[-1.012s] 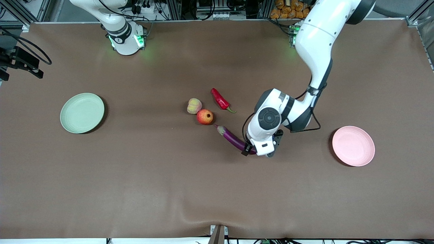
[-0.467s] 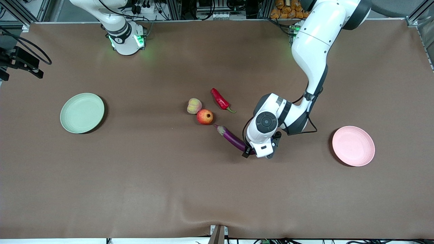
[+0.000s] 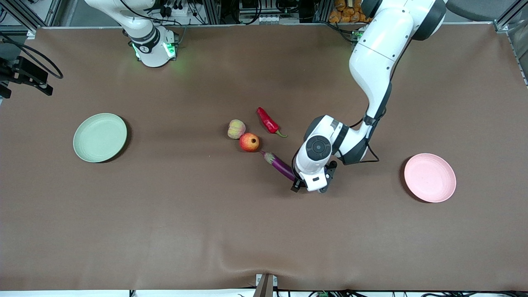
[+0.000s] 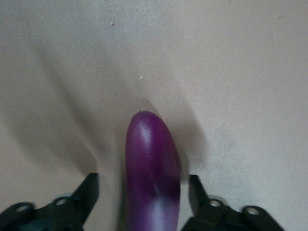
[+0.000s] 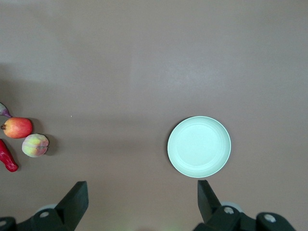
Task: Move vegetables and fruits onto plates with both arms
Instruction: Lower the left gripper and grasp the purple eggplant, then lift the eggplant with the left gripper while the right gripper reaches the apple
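The purple eggplant (image 3: pixel 281 167) lies on the table, its stem cap toward the pomegranate (image 3: pixel 249 142). My left gripper (image 3: pixel 309 186) is low over the eggplant's blunt end, open, with one finger on each side of it; in the left wrist view the eggplant (image 4: pixel 153 163) lies between the open fingers of the left gripper (image 4: pixel 143 185), apart from both. The peach (image 3: pixel 236 128) and red chili (image 3: pixel 268 121) lie close by. The green plate (image 3: pixel 100 137) is toward the right arm's end, the pink plate (image 3: pixel 430 177) toward the left arm's end. My right gripper (image 5: pixel 140 192) is open, high over bare table beside the green plate (image 5: pixel 199 147).
The brown table cover has a raised wrinkle near the front edge (image 3: pixel 255 264). In the right wrist view the pomegranate (image 5: pixel 18 127), peach (image 5: pixel 35 145) and chili (image 5: pixel 7 156) show at the edge. The right arm's base (image 3: pixel 152 49) shows in the front view.
My left arm has moved down a little, bringing its open gripper low over the eggplant's blunt end. The eggplant and other things have not moved.
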